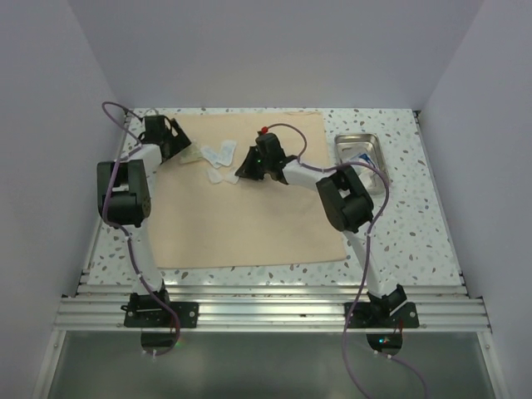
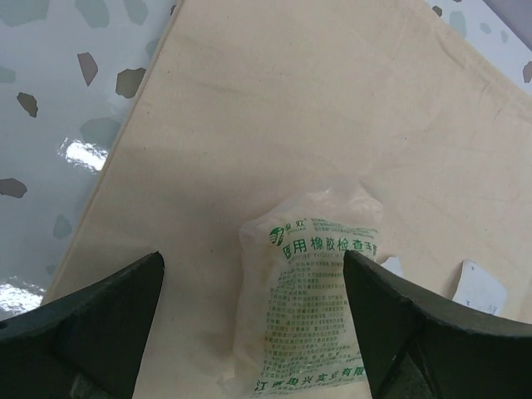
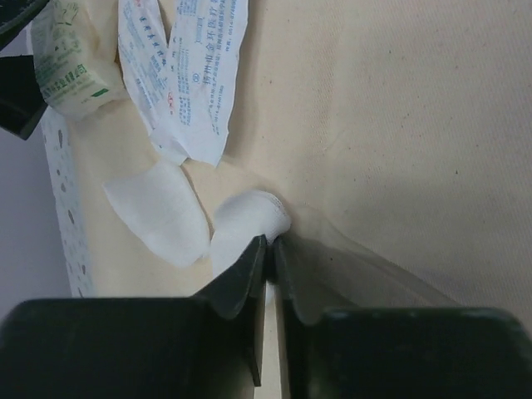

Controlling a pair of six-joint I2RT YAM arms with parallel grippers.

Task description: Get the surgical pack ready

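The tan wrap sheet (image 1: 249, 208) lies flat on the table. At its far end lie a green-printed packet (image 2: 312, 307), two blue-printed gauze packets (image 3: 187, 66) and two loose white gauze pads. My left gripper (image 2: 251, 259) is open, its jaws either side of the green-printed packet (image 1: 191, 156). My right gripper (image 3: 270, 241) is shut on the edge of one white gauze pad (image 3: 249, 218), and the sheet wrinkles beside it. The other pad (image 3: 158, 212) lies just to its left. The steel tray (image 1: 359, 141) stands off the sheet at the back right.
The speckled tabletop (image 1: 416, 224) borders the sheet on both sides. White walls close in the left, back and right. The right arm's cable (image 1: 312, 166) loops over the sheet's far right corner.
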